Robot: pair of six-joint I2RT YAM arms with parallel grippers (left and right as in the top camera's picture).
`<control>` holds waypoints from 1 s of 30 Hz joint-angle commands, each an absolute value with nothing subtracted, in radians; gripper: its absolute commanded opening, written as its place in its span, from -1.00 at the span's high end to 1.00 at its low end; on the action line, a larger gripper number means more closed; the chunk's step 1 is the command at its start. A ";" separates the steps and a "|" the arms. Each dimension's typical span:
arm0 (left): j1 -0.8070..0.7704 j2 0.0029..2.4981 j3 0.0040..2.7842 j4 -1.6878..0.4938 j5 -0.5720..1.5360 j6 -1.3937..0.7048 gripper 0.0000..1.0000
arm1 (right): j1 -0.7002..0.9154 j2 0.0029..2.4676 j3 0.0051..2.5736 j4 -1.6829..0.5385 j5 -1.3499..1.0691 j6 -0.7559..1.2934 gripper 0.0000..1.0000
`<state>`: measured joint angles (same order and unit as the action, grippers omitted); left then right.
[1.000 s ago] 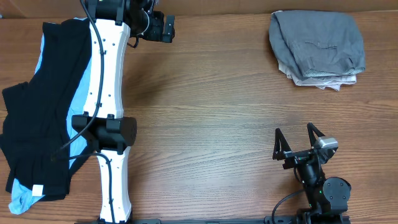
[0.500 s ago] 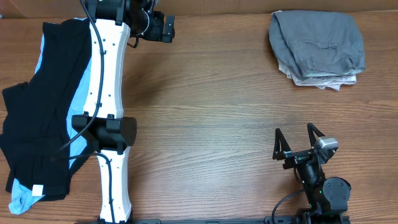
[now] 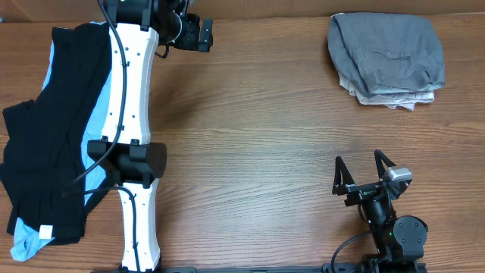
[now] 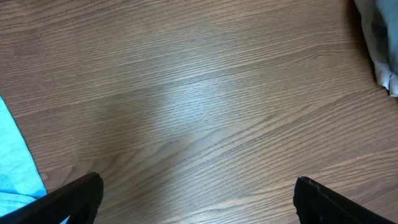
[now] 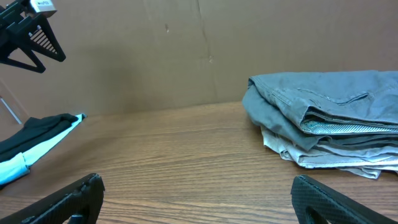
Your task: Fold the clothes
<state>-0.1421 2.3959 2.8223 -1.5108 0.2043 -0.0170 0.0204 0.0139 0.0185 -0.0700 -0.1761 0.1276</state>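
Grey shorts (image 3: 386, 49) lie folded atop a pale pile (image 3: 402, 98) at the counter's (image 3: 258, 152) far right. The left tool (image 4: 198, 200) and right tool (image 3: 361, 173) both gape wide, holding nothing.

A black garment (image 3: 45, 152) lies on a light-blue shirt (image 3: 23, 241) at the left side of the wooden bench (image 3: 258, 136). Pale beige shorts (image 3: 394, 97) sit well apart, far right.

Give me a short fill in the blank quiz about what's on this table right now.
The grey shorts lie folded at the far ____ side of the table.
The black garment lies over a light-____ shirt.
Neither the left gripper nor the right gripper holds anything; both are ____.
Missing: right; blue; open.
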 commanded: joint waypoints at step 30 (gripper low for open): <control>-0.138 2.401 2.818 -1.517 0.151 -0.011 -1.00 | 0.022 0.003 0.008 -0.066 -0.168 0.131 -1.00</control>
